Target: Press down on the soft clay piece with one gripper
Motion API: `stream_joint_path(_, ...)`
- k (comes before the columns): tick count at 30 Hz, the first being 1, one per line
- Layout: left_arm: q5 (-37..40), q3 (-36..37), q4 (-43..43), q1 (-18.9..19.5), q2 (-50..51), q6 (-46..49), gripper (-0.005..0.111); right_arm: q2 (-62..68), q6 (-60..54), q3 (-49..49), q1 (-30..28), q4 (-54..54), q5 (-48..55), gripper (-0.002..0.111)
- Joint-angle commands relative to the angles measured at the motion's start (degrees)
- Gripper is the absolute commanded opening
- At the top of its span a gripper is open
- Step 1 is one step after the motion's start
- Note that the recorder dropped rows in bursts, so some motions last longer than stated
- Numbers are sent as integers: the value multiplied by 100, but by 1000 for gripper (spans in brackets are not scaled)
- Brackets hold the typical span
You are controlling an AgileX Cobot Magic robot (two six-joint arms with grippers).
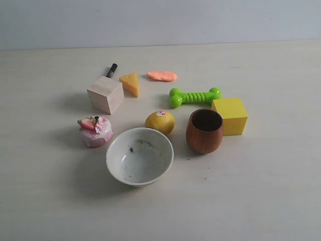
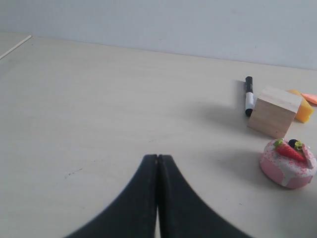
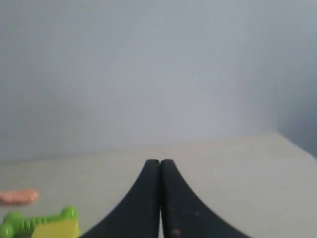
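The soft clay piece (image 1: pixel 162 76) is a small flat salmon-orange blob lying at the back of the table, between the cheese wedge (image 1: pixel 130 83) and the green bone toy (image 1: pixel 194 96). It also shows as the clay piece (image 3: pixel 19 197) in the right wrist view and as a sliver of clay (image 2: pixel 310 98) in the left wrist view. Neither arm appears in the exterior view. My left gripper (image 2: pixel 157 157) is shut and empty over bare table. My right gripper (image 3: pixel 160 161) is shut and empty, well away from the clay.
A wooden cube (image 1: pixel 105 94), a black marker (image 1: pixel 111 70), a pink cake toy (image 1: pixel 95 131), a white bowl (image 1: pixel 118 150), a yellow round fruit (image 1: pixel 160 122), a brown wooden cup (image 1: pixel 204 130) and a yellow cube (image 1: pixel 229 115) stand grouped mid-table.
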Motion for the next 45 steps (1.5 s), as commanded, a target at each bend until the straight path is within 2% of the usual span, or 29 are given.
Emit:
stream_joint_path(1,-39,4,-35,14,-34,-7,0,-40,-5,23,-30,-12,-1442,0)
stream_joint_path(10,-39,4,-35,14,-34,-7,0,-40,-14,23,-30,-12,-2821,0)
stream_joint_path(12,-39,4,-35,14,-34,-7,0,-40,-14,-9,-30,-12,-2828,0)
stream_joint_path(17,-39,4,-35,14,-34,-7,0,111,325,-1064,-30,185,-1195,0)
stream_joint_path(21,-39,4,-35,14,-34,-7,0,997,445,-2408,-30,184,434,0)
stream_joint_path(25,-39,4,-35,14,-34,-7,0,2318,-571,-3816,-18,418,1572,0)
stream_joint_path(27,-39,4,-35,14,-34,-7,0,2991,-1651,-4380,-18,1293,1919,0)
stream_joint_path(31,-39,4,-35,14,-34,-7,0,4392,-4532,-5278,-18,4413,2786,0)
stream_joint_path(33,-39,4,-35,14,-34,-7,0,4844,-5263,-5494,-18,5367,3150,0)
stream_joint_path(35,-39,4,-35,14,-34,-7,0,5212,-5490,-5682,-18,5811,3487,0)
stream_joint_path(38,-39,4,-35,14,-34,-7,0,5908,-5490,-6105,-4,5952,3917,0)
stream_joint_path(41,-39,4,-35,14,-34,-7,0,6467,-5408,-6485,249,5856,4061,0)
stream_joint_path(45,-39,4,-35,14,-34,-7,0,7186,-4773,-7090,865,4923,4019,0)
